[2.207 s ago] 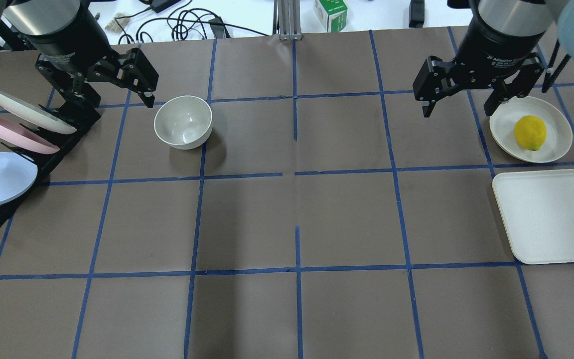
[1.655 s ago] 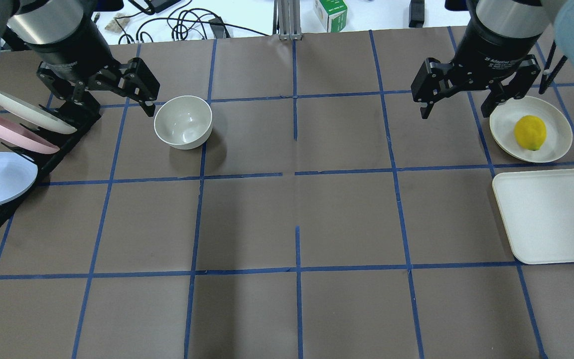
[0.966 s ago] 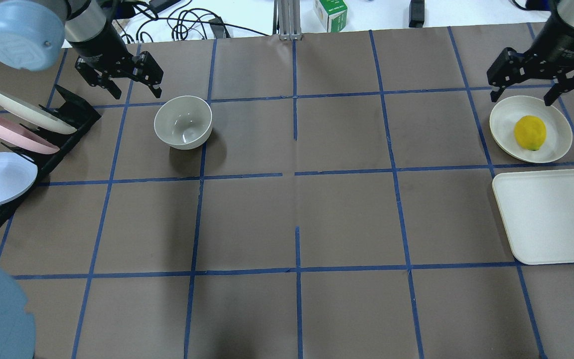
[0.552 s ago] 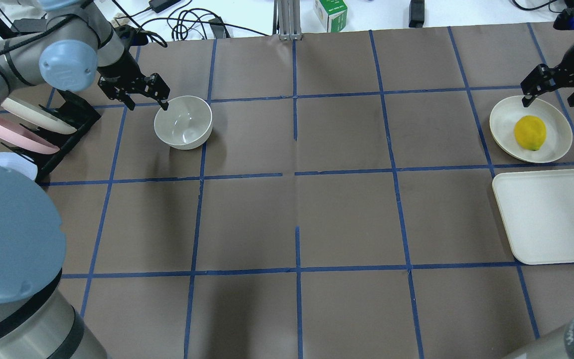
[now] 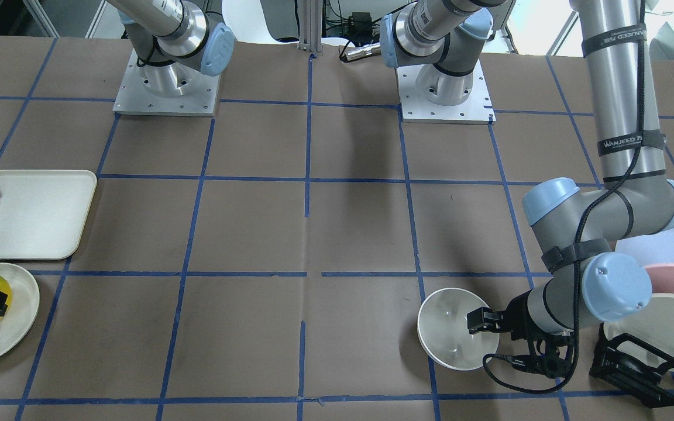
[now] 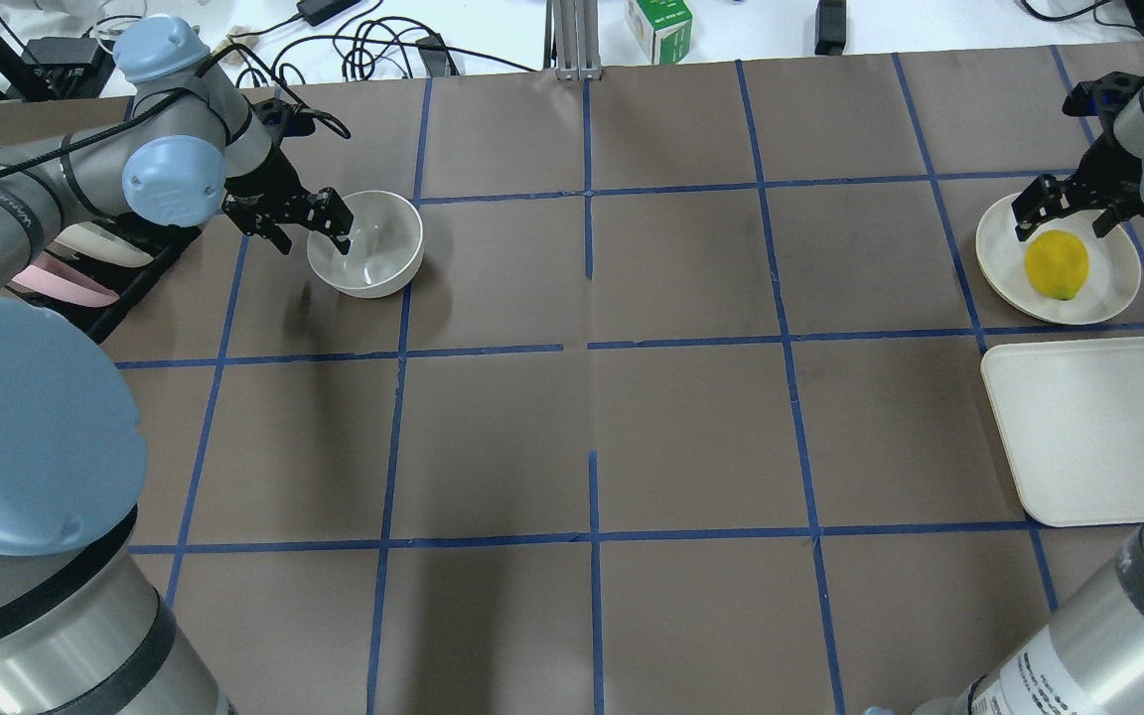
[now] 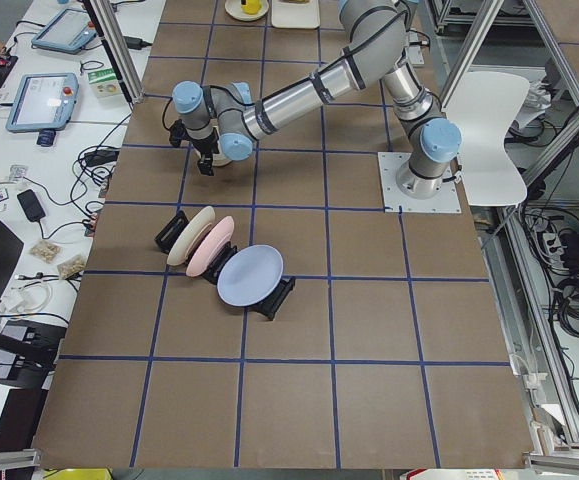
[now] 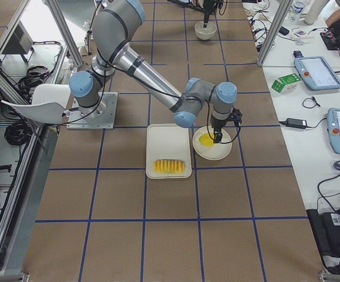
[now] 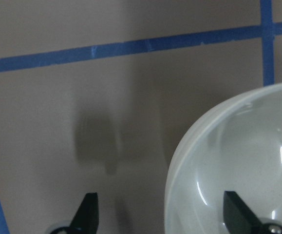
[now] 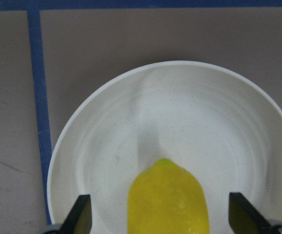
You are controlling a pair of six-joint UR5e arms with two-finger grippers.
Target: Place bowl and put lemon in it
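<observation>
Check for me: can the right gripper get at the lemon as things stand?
Probably yes. The right gripper is open right over the lemon, its fingers spread wider than the fruit, and nothing else lies on the small white plate around it.

Glossy off-white bowl (image 6: 378,253) upright at overhead left, yellow lemon (image 6: 1057,264) lying on white plate (image 6: 1118,260) at right

Both arms outstretched and low, left gripper (image 6: 314,236) and right gripper (image 6: 1060,224) downward, jaws wide apart
</observation>
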